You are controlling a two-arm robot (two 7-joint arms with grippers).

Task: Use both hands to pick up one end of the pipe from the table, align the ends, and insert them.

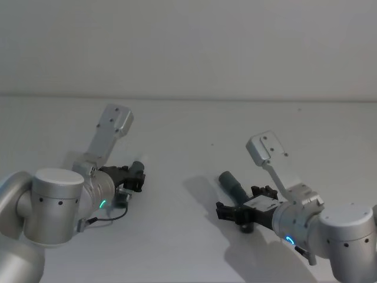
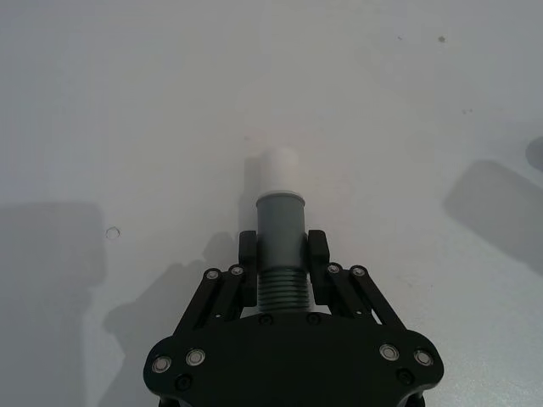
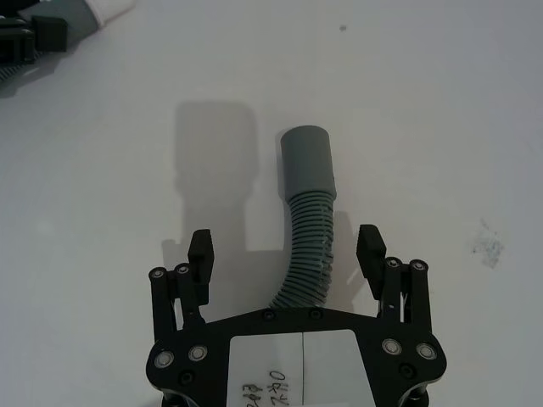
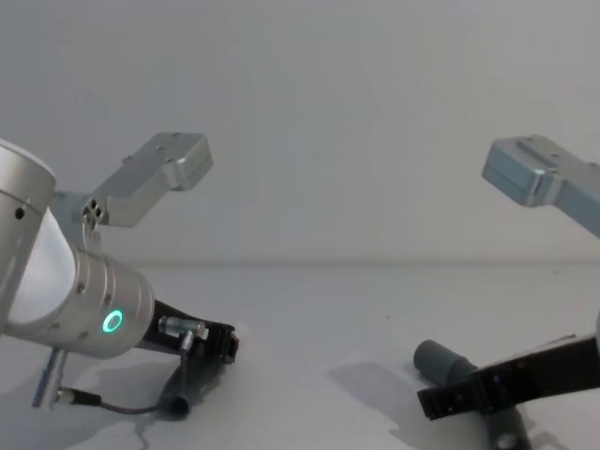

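Partly, the long pipe piece (image 3: 310,246) disappears under the right tool (image 3: 286,244), whose fingers stand apart on either side of it; its collar (image 3: 306,157) is at the right of the table (image 1: 194,130). A white label (image 3: 297,373) on that tool bears cut-off, unreadable handwriting. Leftward, the left tool (image 2: 282,253) clamps the short pipe piece (image 2: 280,216), white tip (image 2: 277,170) protruding.

Pretty bare setup: a plain white-grey table (image 1: 177,124) ran back to a blank pale wall (image 1: 188,41). Light was soft, probably from overhead, leaving blurry shadows (image 2: 501,203) on the surface. A few tiny dark specks (image 2: 440,39) dotted it.
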